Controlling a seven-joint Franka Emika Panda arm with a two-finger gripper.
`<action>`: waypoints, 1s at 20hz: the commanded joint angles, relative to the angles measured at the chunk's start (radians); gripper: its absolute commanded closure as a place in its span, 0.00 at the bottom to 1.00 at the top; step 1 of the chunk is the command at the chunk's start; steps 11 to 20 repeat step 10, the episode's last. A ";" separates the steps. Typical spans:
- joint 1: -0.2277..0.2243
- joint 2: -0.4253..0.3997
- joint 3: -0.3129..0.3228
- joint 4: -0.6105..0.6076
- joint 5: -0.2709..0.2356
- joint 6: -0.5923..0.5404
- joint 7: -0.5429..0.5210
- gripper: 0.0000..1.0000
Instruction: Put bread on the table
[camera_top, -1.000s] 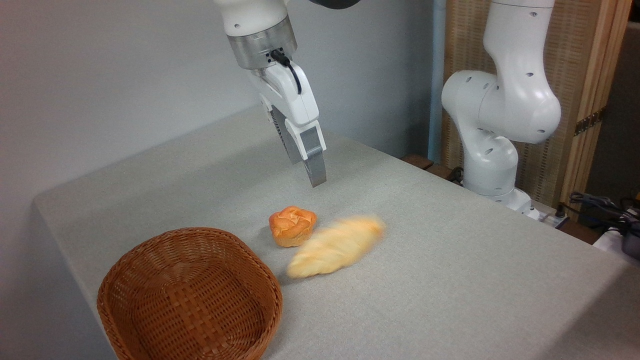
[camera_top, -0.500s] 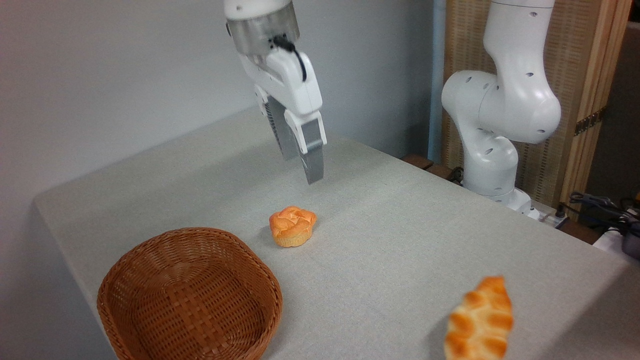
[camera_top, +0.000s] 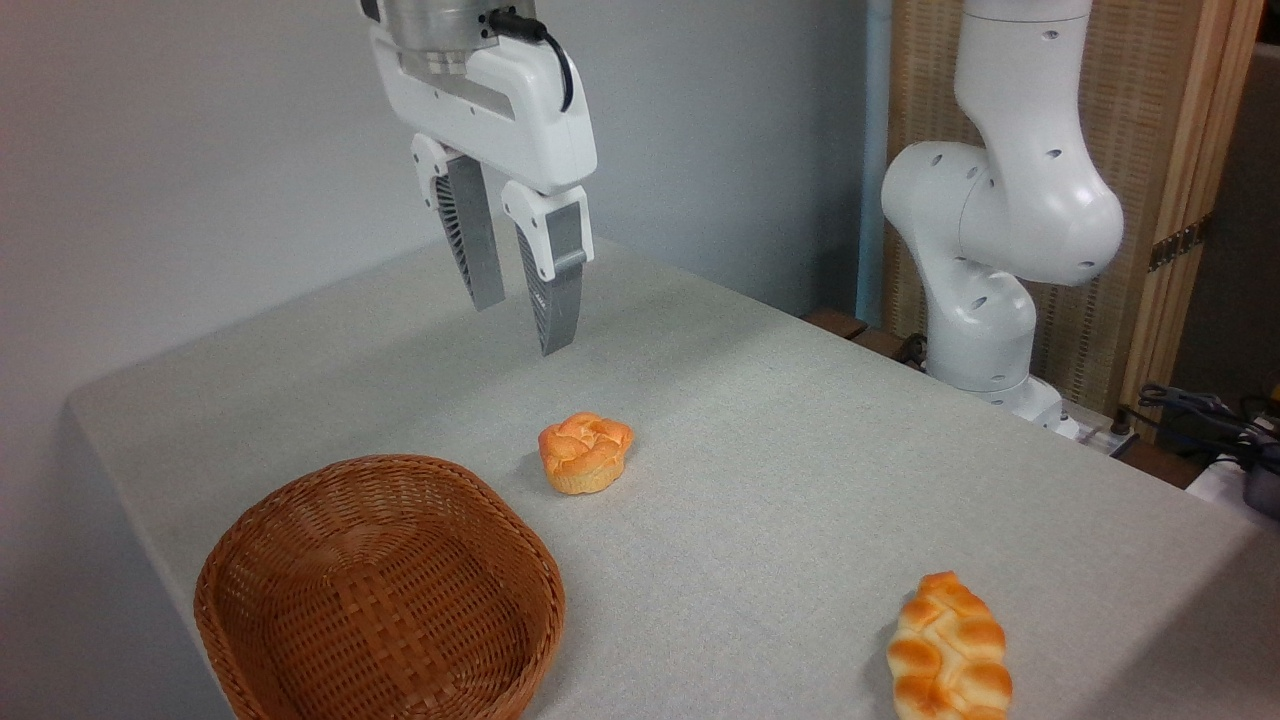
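Golden-orange braided bread (camera_top: 948, 647) — lying on the grey counter (camera_top: 800, 450) near its front right edge, well apart from the fingers (camera_top: 470, 235), spread and empty. Likely light, soft, rollable; best gripped across its middle.

One long braided loaf of bread (camera_top: 948, 650), golden with orange-brown bumps, sits on the table at lower right. One small round orange muffin-like bun (camera_top: 585, 453) sits mid-table. That makes two baked pieces in all. One brown woven wicker basket (camera_top: 380, 590), oval, at lower left. One large rectangular table with a light grey speckled cloth top (camera_top: 780, 420). One white robot arm (camera_top: 1000, 210), and on it one white gripper (camera_top: 517, 312) with two grey fingers (camera_top: 553, 300).
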 joint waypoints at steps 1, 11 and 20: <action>0.043 0.012 -0.026 0.036 -0.012 -0.029 -0.023 0.00; 0.043 0.011 -0.024 0.036 -0.011 -0.024 -0.018 0.00; 0.043 0.011 -0.024 0.036 -0.011 -0.024 -0.018 0.00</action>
